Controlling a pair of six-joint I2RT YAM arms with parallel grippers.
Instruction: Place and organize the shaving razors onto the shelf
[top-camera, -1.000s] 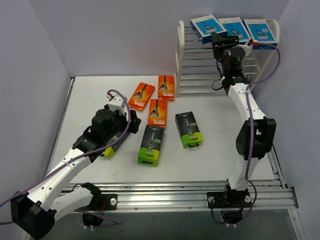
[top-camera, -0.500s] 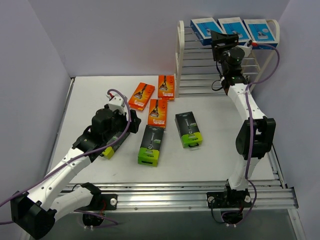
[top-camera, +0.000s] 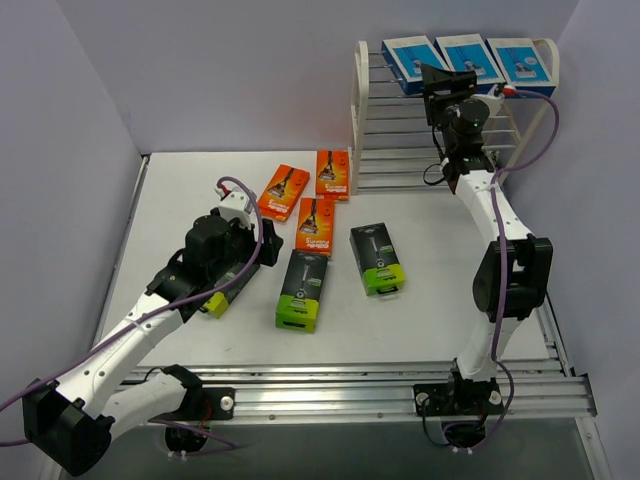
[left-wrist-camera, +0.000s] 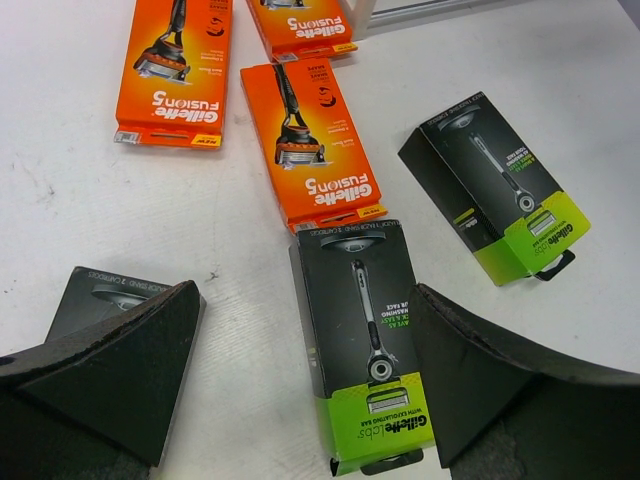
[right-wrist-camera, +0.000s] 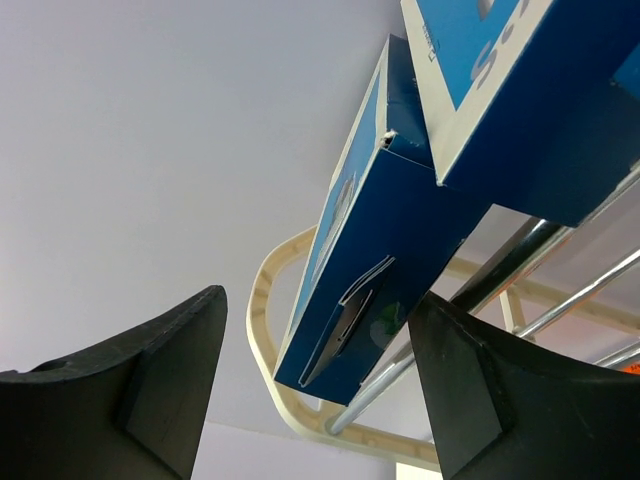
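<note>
On the top tier of the cream-white shelf (top-camera: 358, 120), three blue-and-white razor packs (top-camera: 412, 52) (top-camera: 469, 54) (top-camera: 525, 60) lie side by side. My right gripper (top-camera: 446, 82) stands open just below the leftmost one. In the right wrist view that pack (right-wrist-camera: 375, 290) rests on a rod between the spread fingers (right-wrist-camera: 165, 370), with a gap on its left side. Three orange packs (top-camera: 283, 190) (top-camera: 332, 173) (top-camera: 315, 224) and black-and-lime packs (top-camera: 303, 290) (top-camera: 377, 258) lie on the table. My left gripper (top-camera: 265, 245) hovers open over the middle black pack (left-wrist-camera: 360, 340). A third black pack (top-camera: 215, 303) is half hidden under it.
The shelf's lower tiers of thin metal rods (top-camera: 400, 150) hold nothing. Grey walls close the left, back and right sides. An aluminium rail (top-camera: 350, 390) runs along the near table edge. The right arm (top-camera: 510, 270) reaches up past the shelf's front.
My right gripper has opened wider and let go of the leftmost blue pack, which now lies on the top tier. The left arm has barely moved.
</note>
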